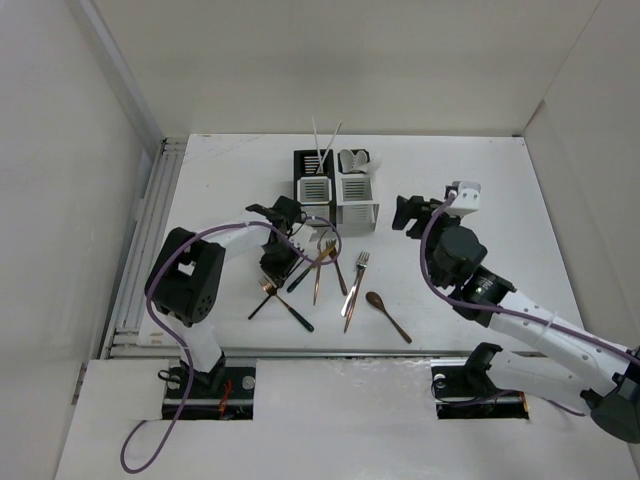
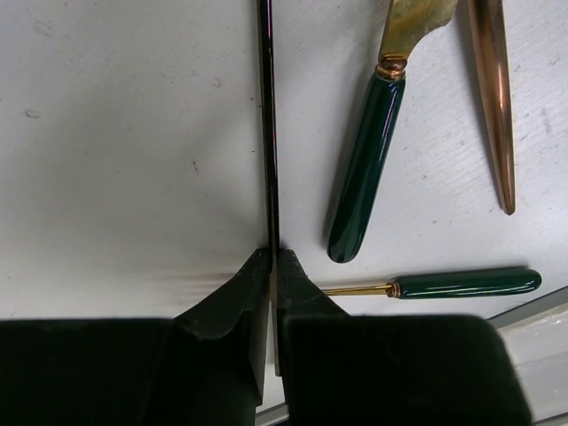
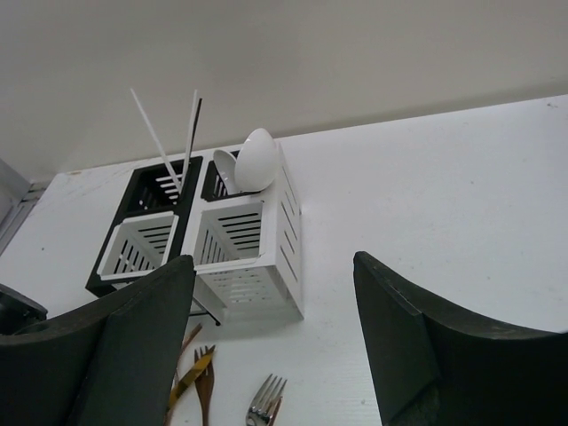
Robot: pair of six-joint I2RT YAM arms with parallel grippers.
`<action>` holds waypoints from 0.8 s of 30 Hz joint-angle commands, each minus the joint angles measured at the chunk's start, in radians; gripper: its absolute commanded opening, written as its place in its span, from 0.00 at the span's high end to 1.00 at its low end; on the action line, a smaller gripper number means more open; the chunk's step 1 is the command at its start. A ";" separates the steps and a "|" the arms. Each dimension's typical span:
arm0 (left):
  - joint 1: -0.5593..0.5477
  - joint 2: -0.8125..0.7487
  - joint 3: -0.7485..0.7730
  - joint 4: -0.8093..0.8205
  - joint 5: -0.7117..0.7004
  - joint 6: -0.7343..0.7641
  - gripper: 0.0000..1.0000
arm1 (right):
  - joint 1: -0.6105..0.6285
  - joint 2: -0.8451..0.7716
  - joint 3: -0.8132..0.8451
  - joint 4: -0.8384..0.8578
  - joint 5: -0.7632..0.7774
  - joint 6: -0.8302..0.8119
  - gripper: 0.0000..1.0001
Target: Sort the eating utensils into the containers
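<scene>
While I'm clenching the left jaws on a thin black chopstick [image 2: 269, 133] low at the white worktop [image 2: 115, 177], the right jaws are hanging released near the joined black and white slotted caddies [image 1: 336, 190]. White ceramic spoons [image 3: 253, 160] and pale sticks [image 3: 160, 133] are sitting inside. Copper forks [image 1: 352, 285], a copper spoon [image 1: 388, 315] and green-handled pieces [image 2: 364, 169] are lying outside, so I'm judging most left.

Glossy dark-green handle [image 2: 359, 169], polished copper handle [image 2: 493, 98], shiny black chopstick [image 2: 268, 133], matt white table [image 2: 115, 160].
</scene>
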 commanded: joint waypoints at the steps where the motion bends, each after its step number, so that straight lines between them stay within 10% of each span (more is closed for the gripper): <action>1: -0.005 0.049 -0.019 -0.004 -0.003 -0.013 1.00 | 0.008 -0.025 -0.017 0.010 0.040 -0.026 0.23; 24: -0.005 -0.315 0.170 -0.039 0.075 0.112 1.00 | 0.008 0.056 0.045 0.031 0.121 -0.066 0.20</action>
